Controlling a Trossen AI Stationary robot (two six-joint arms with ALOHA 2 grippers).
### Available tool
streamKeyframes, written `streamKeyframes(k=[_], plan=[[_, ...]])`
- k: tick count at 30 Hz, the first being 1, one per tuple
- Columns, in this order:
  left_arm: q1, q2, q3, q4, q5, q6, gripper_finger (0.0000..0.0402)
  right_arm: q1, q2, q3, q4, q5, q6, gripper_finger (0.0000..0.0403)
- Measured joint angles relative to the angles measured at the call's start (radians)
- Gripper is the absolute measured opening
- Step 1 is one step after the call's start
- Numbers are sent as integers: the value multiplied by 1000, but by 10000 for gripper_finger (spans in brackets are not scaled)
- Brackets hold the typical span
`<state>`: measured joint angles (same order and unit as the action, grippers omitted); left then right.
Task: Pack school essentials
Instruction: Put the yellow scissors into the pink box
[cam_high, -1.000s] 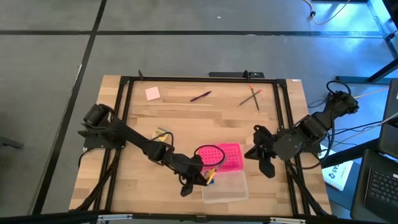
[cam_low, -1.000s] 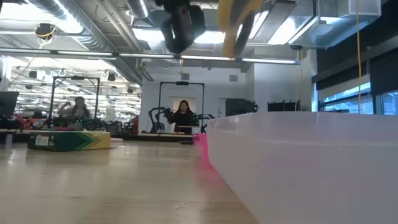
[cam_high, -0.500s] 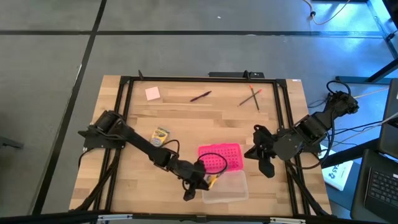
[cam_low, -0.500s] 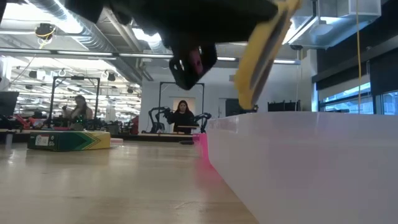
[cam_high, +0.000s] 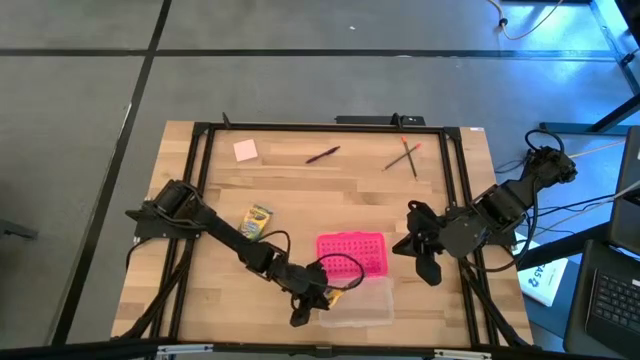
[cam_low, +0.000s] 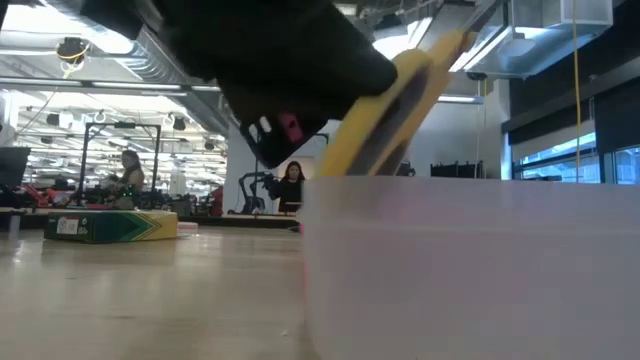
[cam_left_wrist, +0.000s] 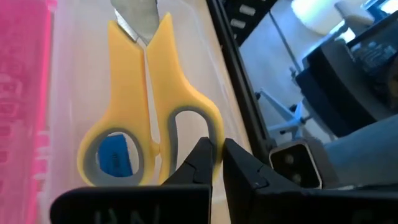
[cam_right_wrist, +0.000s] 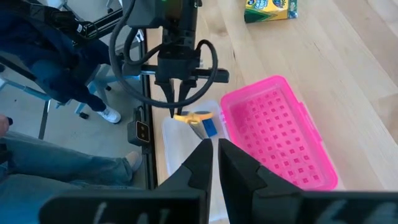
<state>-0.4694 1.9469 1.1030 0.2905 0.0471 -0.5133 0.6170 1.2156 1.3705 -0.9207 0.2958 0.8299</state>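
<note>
While seen from above: left gripper (cam_high: 322, 297) low over the clear case (cam_high: 362, 303) by the table's (cam_high: 470, 200) front edge, fingers pinched shut on the yellow-handled scissors (cam_high: 334, 294), which reach in over the case's left end; pink perforated lid (cam_high: 351, 252) flat just behind the case; green-yellow crayon box (cam_high: 258, 220) left of centre, well apart from the case; pink sticky-note pad (cam_high: 245, 150) near the back left corner; dark red pen (cam_high: 322, 155) along the back edge; red and green pencils (cam_high: 404, 154) crossed toward the back right corner; right gripper (cam_high: 428, 266) parked near the right edge, fingers together on nothing. From table height: left gripper (cam_low: 300, 150) large overhead, yellow scissors (cam_low: 385, 115) slanting down behind the frosted wall of the case (cam_low: 470, 260); crayon box (cam_low: 110, 226) lying far left on the wood; two people in the room beyond. Through the left wrist camera: dark fingers (cam_left_wrist: 202, 163) closed on a handle loop of the scissors (cam_left_wrist: 140, 106), tiny blue eraser (cam_left_wrist: 115, 155) showing through the other loop, pink lid (cam_left_wrist: 22, 93) alongside. Through the right wrist camera: own fingers (cam_right_wrist: 205, 158) closed and empty, left gripper (cam_right_wrist: 177, 102) pointing down at the scissors (cam_right_wrist: 193, 117) and blue eraser (cam_right_wrist: 210, 127) at the case (cam_right_wrist: 177, 146), pink lid (cam_right_wrist: 273, 127) next to it, crayon box (cam_right_wrist: 270, 9) farther off, a person's legs and shoe past the table's edge.
</note>
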Motion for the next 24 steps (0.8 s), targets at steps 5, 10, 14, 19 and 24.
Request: streamKeyframes(k=[5, 10, 14, 19, 24], plan=[[3, 0, 0, -28, 1, -1, 7, 0, 0, 0, 0, 0, 3, 30], [2, 0, 0, -98, 49, -6, 7, 0, 0, 0, 1, 0, 3, 30], [2, 0, 0, -140, 92, -7, 7, 0, 0, 0, 1, 0, 3, 30], [4, 0, 0, -154, 120, 0, 8, 0, 0, 0, 1, 0, 3, 30], [12, 0, 0, -156, 131, -4, 21, 0, 0, 0, 1, 0, 3, 30]])
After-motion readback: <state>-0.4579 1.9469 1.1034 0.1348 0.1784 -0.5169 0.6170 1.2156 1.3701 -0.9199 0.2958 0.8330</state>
